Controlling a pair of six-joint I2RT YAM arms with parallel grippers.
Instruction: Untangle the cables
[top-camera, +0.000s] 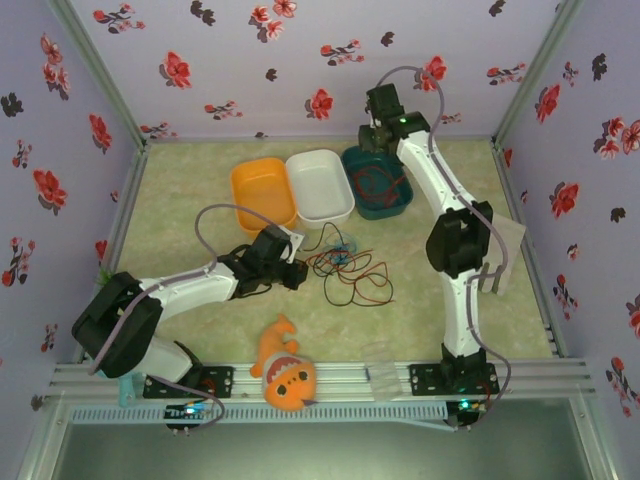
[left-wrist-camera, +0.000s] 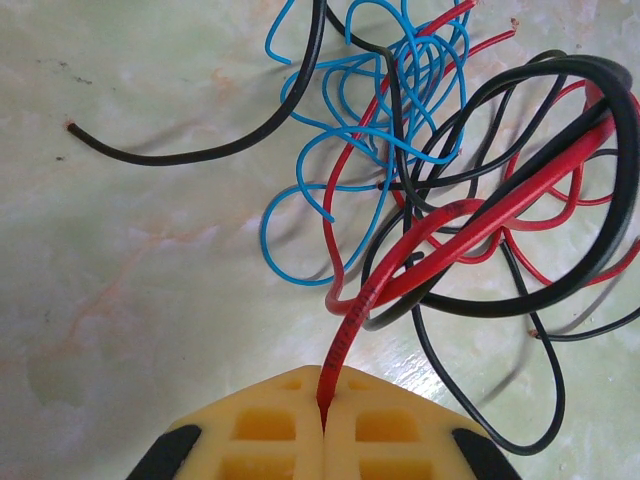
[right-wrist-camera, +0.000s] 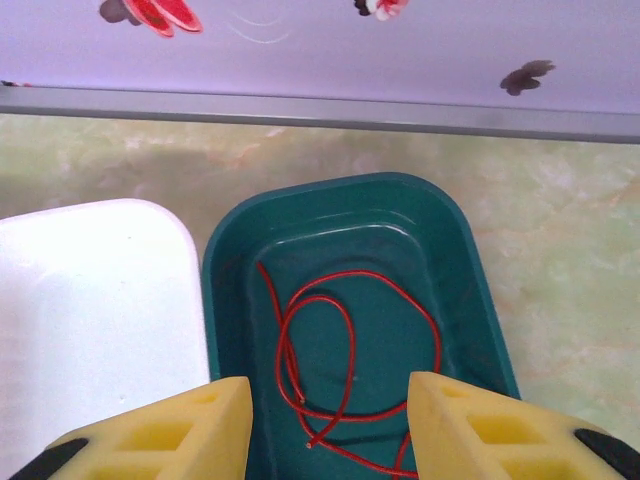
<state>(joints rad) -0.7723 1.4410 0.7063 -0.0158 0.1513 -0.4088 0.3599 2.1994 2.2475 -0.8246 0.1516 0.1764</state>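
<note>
Cables (top-camera: 348, 268) in red, black and blue lie knotted on the table (top-camera: 190, 190), just ahead of the left gripper (left-wrist-camera: 322, 425), whose jaws are clamped tight on one red strand (left-wrist-camera: 340, 340) running out of the heap. The right gripper (right-wrist-camera: 330, 425) hovers with jaws apart over a teal bin (right-wrist-camera: 340, 195), where another red cable (right-wrist-camera: 352, 350) lies coiled, beside a white bin (right-wrist-camera: 90, 300).

3 tubs stand side by side: an orange tub (top-camera: 264, 192), a white tub (top-camera: 320, 185) and a teal tub (top-camera: 356, 198) holding a red cable (top-camera: 385, 182). The right gripper (top-camera: 379, 140) hangs over its far end, and the left gripper (top-camera: 298, 273) sits at the left edge of the tangled cables (top-camera: 350, 268)
</note>
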